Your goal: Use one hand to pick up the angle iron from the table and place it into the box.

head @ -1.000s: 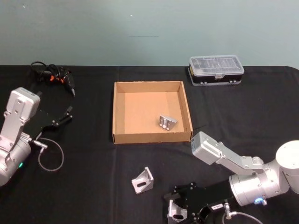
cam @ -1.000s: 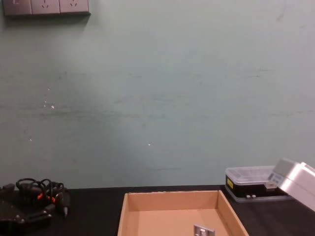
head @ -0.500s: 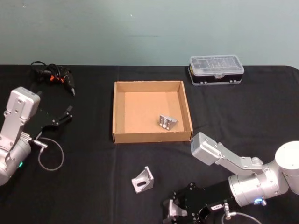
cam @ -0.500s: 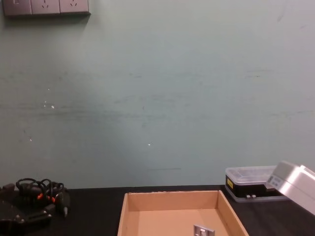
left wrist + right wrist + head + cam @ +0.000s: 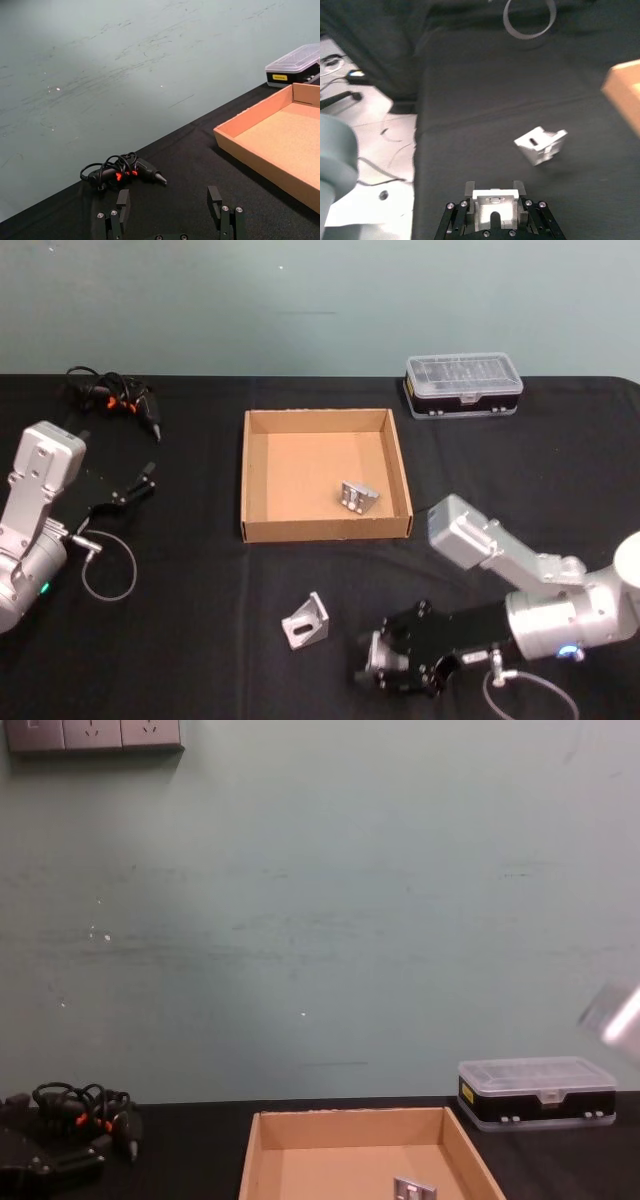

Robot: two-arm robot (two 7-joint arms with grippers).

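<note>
A black tabletop (image 5: pixel 200 640) is seen from above, with a shallow tan cardboard box (image 5: pixel 325 531) set near its middle. The right tool (image 5: pixel 383 662) is placed at the near part of the tabletop, in front of the box and a little to its right. It is pinched around a silver gripped angle iron (image 5: pixel 378 651), which is shown in the right wrist view clamped between the black fingers. Whether this piece touches the tabletop cannot be told. A second angle iron (image 5: pixel 305 621) lies loose on the tabletop, near the right tool on its left and apart from the box's front wall. A third angle iron (image 5: pixel 358 497) lies inside the box, towards its front right corner. The left tool (image 5: pixel 140 485) is held at the left side of the tabletop, its fingers spread with nothing between them. A bundle of black cables (image 5: pixel 115 400) with orange bits lies at the far left. A clear-lidded plastic case (image 5: pixel 463 385) stands behind the box, to the right.
</note>
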